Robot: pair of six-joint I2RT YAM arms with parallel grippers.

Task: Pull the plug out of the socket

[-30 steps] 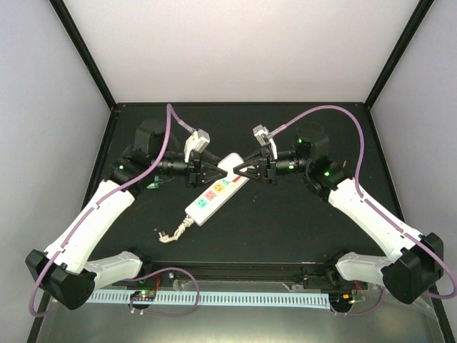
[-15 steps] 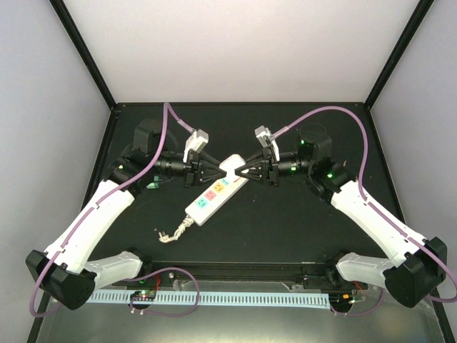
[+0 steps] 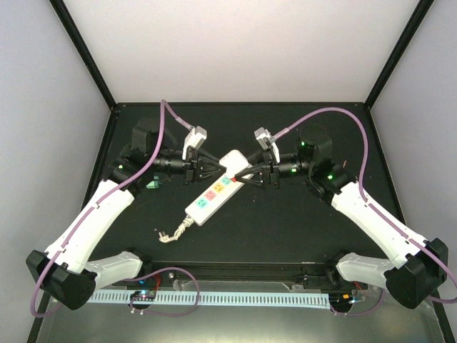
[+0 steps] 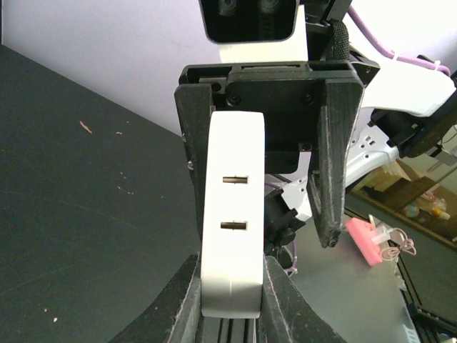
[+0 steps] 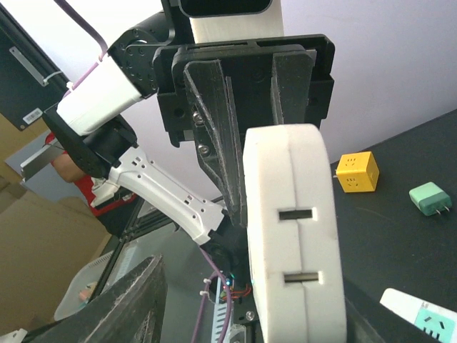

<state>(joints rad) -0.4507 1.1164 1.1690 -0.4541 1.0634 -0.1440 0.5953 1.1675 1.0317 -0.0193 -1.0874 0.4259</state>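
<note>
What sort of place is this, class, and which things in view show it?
Probably a robotics lab test cell: a left arm and a right arm bolted at the edge of a black table, pale panels in a black frame walling it in, and a power strip as the work piece.

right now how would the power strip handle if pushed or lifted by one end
Likely stiff: the power strip looks like one hard plastic bar. Long and low, it should slide rather than tip. Its short cord looks limp and would trail.

White left arm (image 3: 93, 218), right arm (image 3: 378, 218), black joints (image 3: 146, 136), purple cables (image 3: 335, 111), black left hand (image 3: 213, 170), right hand (image 3: 246, 176)
</note>
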